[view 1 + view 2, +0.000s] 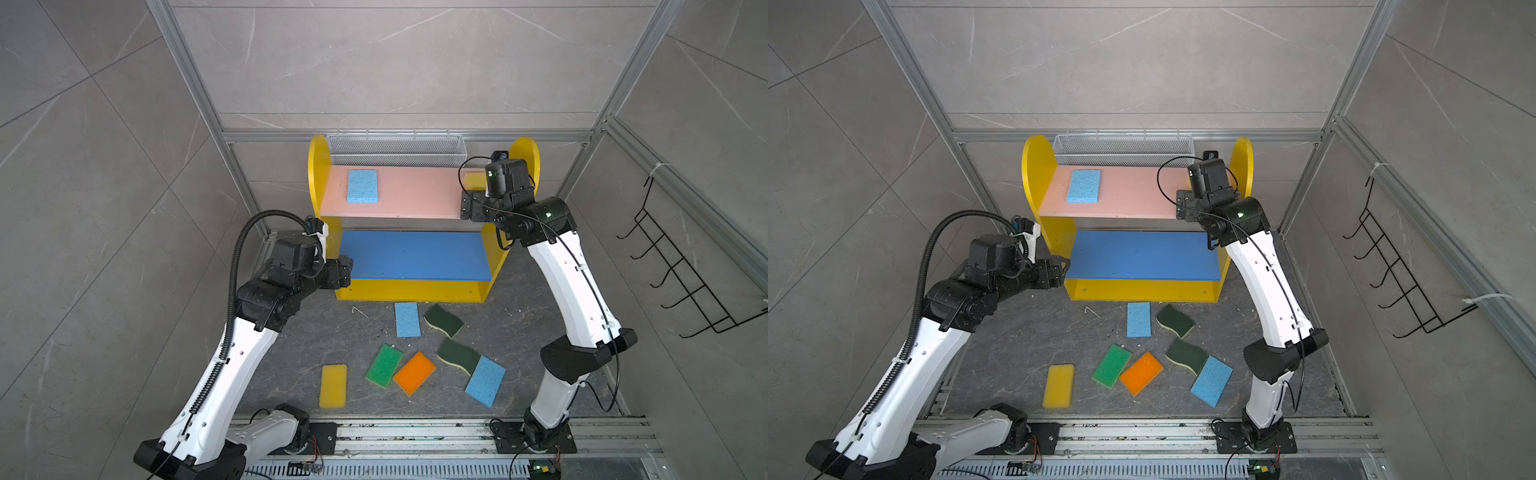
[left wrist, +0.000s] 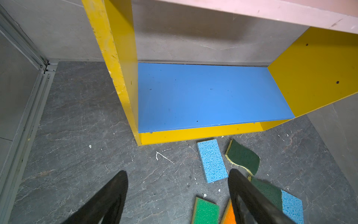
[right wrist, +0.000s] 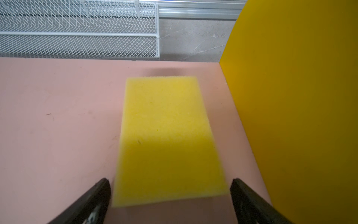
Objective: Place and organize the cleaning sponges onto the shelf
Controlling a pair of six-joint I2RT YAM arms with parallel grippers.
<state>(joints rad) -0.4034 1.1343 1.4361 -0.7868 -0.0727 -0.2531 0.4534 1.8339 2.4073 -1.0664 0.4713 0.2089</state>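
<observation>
The right gripper (image 3: 170, 181) stands wide, jaws either side of the yellow sponge (image 3: 164, 135), which lies flat at the 3 o'clock end of the pink board (image 3: 58, 116) of the shelf (image 1: 319, 166). On a crooked retreat, a finger could snag it and drag it off. The left gripper (image 2: 178, 171) hangs wide and empty above the floor sponges (image 2: 212, 161).

We see a porous foam sponge (image 3: 168, 139), a smooth matt painted-board shelf (image 3: 58, 116), a white metal-mesh basket (image 3: 77, 44), a veined matt stone-look floor (image 2: 77, 135).
</observation>
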